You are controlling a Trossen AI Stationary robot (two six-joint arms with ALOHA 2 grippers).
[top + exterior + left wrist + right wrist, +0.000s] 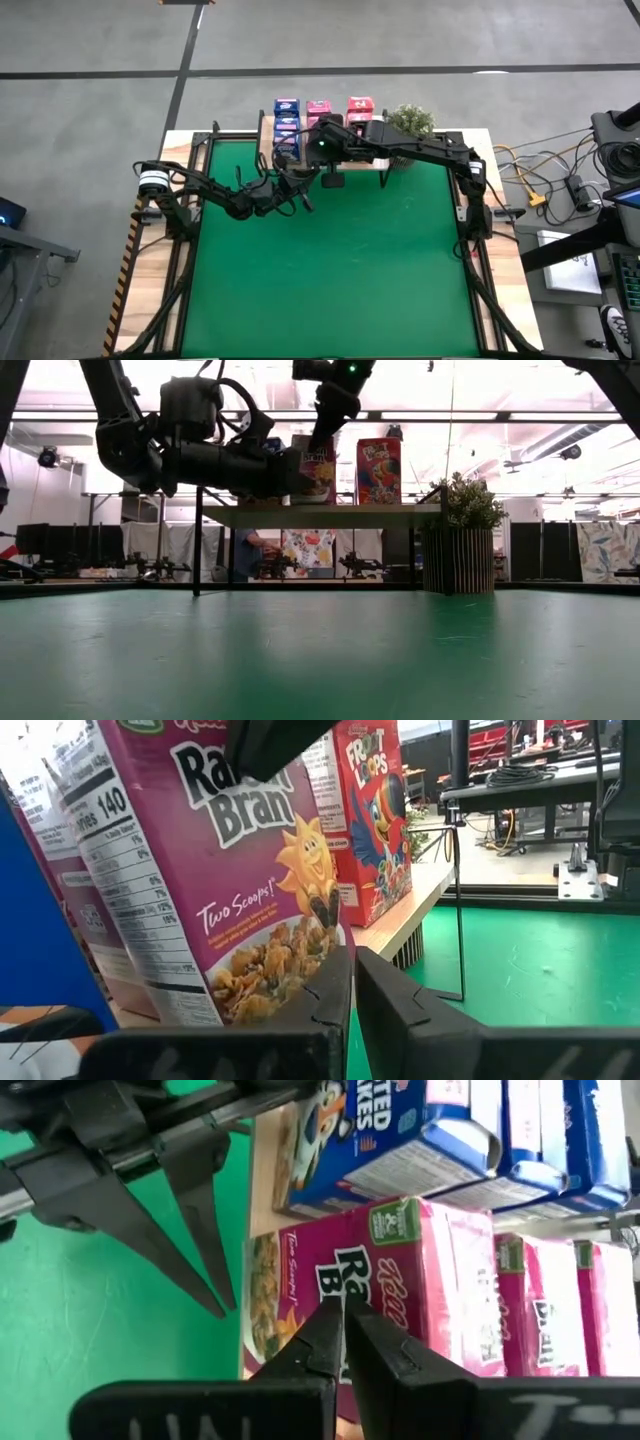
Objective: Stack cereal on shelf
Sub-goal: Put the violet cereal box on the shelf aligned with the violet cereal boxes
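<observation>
Task looks nearly done: cereal boxes stand in rows on the shelf at the desk's far edge, none visible on the green mat. Left gripper and right gripper both closed, empty, at the shelf's front edge.

I'm looking out past the table with its green mat onto a grey concrete floor crossed by dark lines. Cables trail off to one side. Low down, bright ceiling strips glare overhead, patterned screens line the far wall, and a person stands at a bench.
</observation>
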